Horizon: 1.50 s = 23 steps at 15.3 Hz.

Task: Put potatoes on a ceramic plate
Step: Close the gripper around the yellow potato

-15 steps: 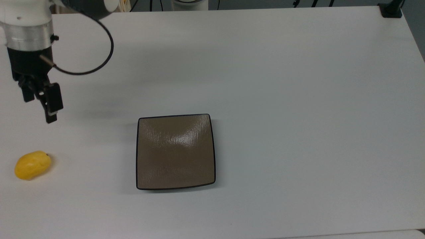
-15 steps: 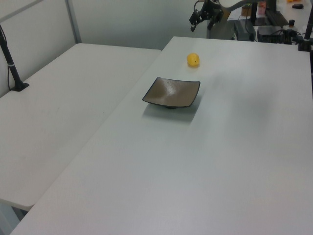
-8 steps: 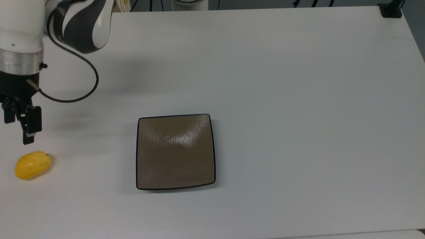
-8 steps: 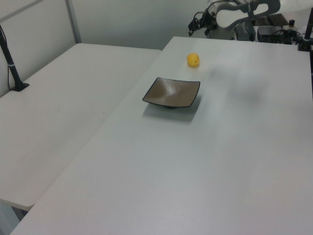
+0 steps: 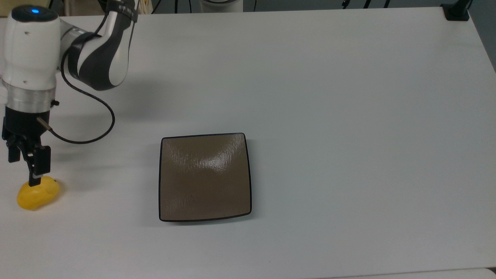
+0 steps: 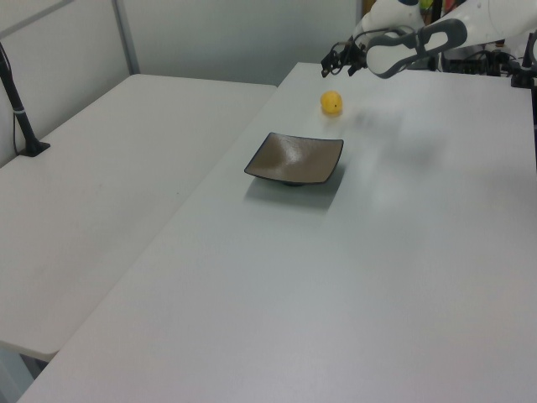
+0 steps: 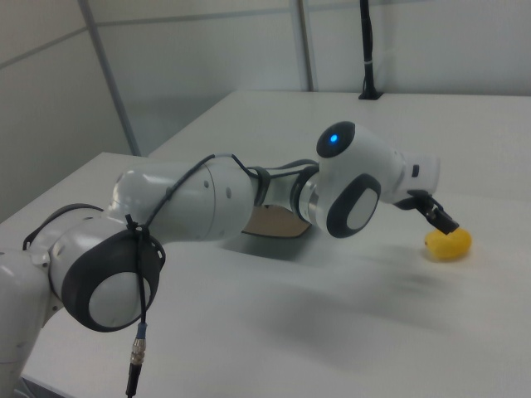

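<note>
- Hovering my gripper [image 5: 29, 176] just above the potato [image 5: 38, 192], I am at the reach-and-grasp step; nothing is held yet.
- In the top view one dark finger [image 5: 37, 166] overlaps the potato's upper edge, but I cannot tell whether my fingers are spread or pressed together, nor whether they touch the potato.
- In the right view my gripper [image 7: 440, 217] sits above and just to the right view's left of the potato [image 7: 449, 243], so I judge there is still some height to lose.
- To grasp well, I should centre over the potato's thickest part, turn my wrist so the fingers close across its narrow width, and come down slowly; a smooth, rounded lump could squirt sideways if pinched off-centre or near an end.
- The potato lies on the white table [image 5: 348, 97] near the top view's left edge, well apart from the brown plate [image 5: 205, 177], which sits toward the top view's right of it with nothing on it.
- The potato's long axis runs on a slant in the top view, from lower left to upper right, and its tiny dark tip points to the upper right, roughly toward the plate's side.
- In the left view the potato [image 6: 331, 102] lies beyond the plate [image 6: 294, 158], with my arm [image 6: 403, 46] above it.
</note>
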Tool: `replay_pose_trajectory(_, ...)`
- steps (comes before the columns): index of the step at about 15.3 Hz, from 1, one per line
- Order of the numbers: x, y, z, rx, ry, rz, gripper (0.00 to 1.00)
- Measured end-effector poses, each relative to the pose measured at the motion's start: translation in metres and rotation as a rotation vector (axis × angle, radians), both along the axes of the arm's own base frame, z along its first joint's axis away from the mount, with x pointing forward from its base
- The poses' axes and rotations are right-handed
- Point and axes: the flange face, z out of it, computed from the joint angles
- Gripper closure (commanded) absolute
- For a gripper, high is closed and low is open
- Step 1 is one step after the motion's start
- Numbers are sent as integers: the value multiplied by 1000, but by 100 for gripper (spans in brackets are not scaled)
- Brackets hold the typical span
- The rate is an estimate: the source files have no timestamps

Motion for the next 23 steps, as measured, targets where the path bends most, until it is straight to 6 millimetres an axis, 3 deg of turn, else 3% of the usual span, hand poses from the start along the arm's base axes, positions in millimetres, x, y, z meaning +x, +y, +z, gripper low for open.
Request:
replay_pose_trajectory(2,2,-4,-21,-4,-1,-1,0)
replay_pose_trajectory(6,6,-8,-41,-12,2,1,0)
replay_pose_trajectory(22,10,-1,-80,-71,-18,45,0)
replay_pose_trajectory(23,11,-1,-81,-77,-14,52,7)
